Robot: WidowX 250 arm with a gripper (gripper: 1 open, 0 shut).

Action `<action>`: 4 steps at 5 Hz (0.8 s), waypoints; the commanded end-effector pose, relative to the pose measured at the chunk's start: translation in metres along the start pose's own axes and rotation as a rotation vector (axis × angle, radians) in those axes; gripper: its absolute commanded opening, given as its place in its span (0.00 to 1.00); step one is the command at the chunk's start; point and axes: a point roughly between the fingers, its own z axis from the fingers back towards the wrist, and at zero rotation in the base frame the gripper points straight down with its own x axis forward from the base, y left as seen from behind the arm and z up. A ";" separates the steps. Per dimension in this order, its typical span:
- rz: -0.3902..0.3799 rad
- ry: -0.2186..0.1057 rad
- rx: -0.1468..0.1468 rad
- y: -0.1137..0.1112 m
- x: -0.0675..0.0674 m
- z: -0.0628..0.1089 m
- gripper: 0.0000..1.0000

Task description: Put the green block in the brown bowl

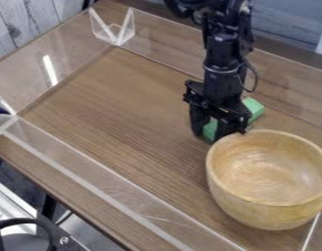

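Brown wooden counter [111, 108]; black robot claw [216, 124] is down over the small bright green rectangular block [254, 110], its fingers drawn together and, as judged, clamped on it. Block sits on the far side of the large round light-brown wooden bowl [265, 218], just beside its thick rim and outside it; whether block and bowl touch cannot be told. Step in hand, judged: securing the grip before a lift. Main risk: a poor bite, since the block lies slantwise beneath the claw and may pivot or slide out once raised. Second risk: the near rim. Moving toward the bowl before enough height is gained would knock the block or fingertips against the wall, dislodging the block or pushing the bowl along the counter. Third: release too close to the rim, leaving the block to drop outside. Appearance of block: saturated green, matte, flat-sided, much smaller than the bowl; one part shows to the side of the claw, a sliver shows among the dark fingers, the middle is hidden by them. Full outline and exact contact points cannot be made out.
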 end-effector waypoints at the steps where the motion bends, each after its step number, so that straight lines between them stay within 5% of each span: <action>1: -0.012 -0.037 0.005 -0.003 0.009 0.012 0.00; 4: -0.005 -0.058 0.001 -0.003 0.013 0.022 0.00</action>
